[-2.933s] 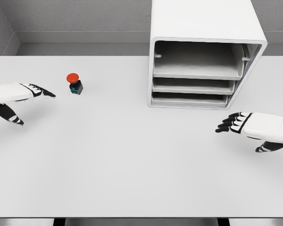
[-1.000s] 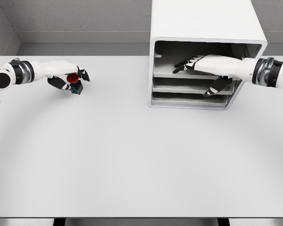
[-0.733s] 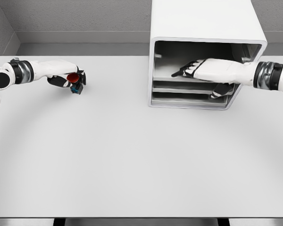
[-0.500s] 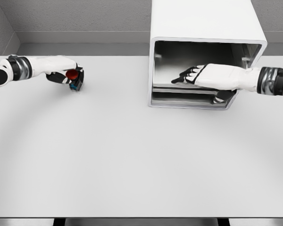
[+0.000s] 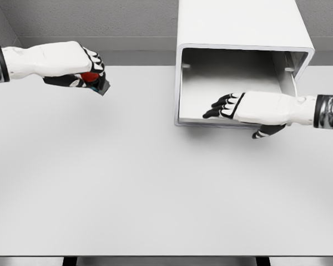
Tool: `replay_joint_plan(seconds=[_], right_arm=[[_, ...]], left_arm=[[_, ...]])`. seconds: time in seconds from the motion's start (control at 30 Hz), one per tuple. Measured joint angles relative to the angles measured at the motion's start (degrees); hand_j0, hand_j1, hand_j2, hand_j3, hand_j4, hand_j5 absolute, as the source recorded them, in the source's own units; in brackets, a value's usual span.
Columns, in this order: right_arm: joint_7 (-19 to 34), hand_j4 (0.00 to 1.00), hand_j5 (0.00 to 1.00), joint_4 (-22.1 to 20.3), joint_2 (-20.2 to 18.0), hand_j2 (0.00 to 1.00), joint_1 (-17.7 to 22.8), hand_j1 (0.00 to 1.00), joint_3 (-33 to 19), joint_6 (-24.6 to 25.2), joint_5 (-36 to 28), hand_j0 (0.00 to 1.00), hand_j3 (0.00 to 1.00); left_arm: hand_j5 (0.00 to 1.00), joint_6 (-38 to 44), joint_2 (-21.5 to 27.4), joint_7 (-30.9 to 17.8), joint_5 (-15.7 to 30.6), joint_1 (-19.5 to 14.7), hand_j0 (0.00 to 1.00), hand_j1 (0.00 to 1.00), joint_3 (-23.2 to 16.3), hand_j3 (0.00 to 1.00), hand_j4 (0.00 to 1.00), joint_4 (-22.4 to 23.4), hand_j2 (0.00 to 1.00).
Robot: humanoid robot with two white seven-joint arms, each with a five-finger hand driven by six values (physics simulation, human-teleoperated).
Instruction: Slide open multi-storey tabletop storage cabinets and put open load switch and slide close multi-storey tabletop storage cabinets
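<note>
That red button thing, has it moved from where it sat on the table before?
Yes. The red button switch is now gripped in the left hand, lifted off the table, and sits slightly higher in view, still far left of the cabinet.

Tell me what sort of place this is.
Likely a simulated test workbench, not a real room: a bare white table, grey walls, and a white tabletop storage cabinet. The left hand holds a red-buttoned switch; the right hand is at the cabinet's tray.
</note>
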Motion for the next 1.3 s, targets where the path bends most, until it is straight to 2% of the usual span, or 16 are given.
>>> replay_joint_plan(seconds=[0.13,0.27,0.5,0.9,1.03,1.2,1.3], right_arm=[[0.2,1.00,1.00,-1.3,-0.5,1.00,0.0,1.00,-0.5,-0.9,0.5,1.00,1.00],[0.2,1.00,1.00,-2.1,-0.9,1.00,0.7,1.00,-0.7,-0.9,0.4,1.00,1.00],[0.2,1.00,1.00,-3.3,-3.0,1.00,2.8,1.00,-2.9,-1.0,0.3,1.00,1.00],[0.3,1.00,1.00,-4.1,-5.0,1.00,4.0,1.00,-5.9,-1.2,-1.1,1.00,1.00],[0.3,1.00,1.00,-4.6,-6.1,1.00,6.3,1.00,-7.6,-1.2,-1.6,1.00,1.00],[0.3,1.00,1.00,-5.1,-7.0,1.00,6.5,1.00,-9.5,-1.2,-2.7,1.00,1.00],[0.3,1.00,1.00,-5.3,-8.0,1.00,8.9,1.00,-11.9,-1.2,-4.2,1.00,1.00]], left_arm=[[0.40,0.0,4.7,0.0,4.4,-0.1,0.40,0.40,-0.2,0.40,0.40,-7.5,0.40],[0.40,0.0,5.8,0.0,6.6,-0.4,0.40,0.40,-0.2,0.40,0.40,-10.3,0.40],[0.40,0.0,5.6,0.0,8.9,-1.0,0.40,0.40,-0.2,0.40,0.40,-11.2,0.40],[0.40,0.0,2.0,0.0,9.2,-3.3,0.40,0.40,-0.2,0.40,0.40,-11.0,0.40],[0.40,0.0,1.0,0.0,9.2,-4.0,0.40,0.40,-0.2,0.40,0.40,-11.0,0.40],[0.40,0.0,-0.5,0.0,9.2,-4.9,0.40,0.40,-0.1,0.40,0.40,-11.0,0.40],[0.40,0.0,-2.6,0.0,9.2,-5.4,0.40,0.40,-0.2,0.40,0.40,-10.9,0.40]])
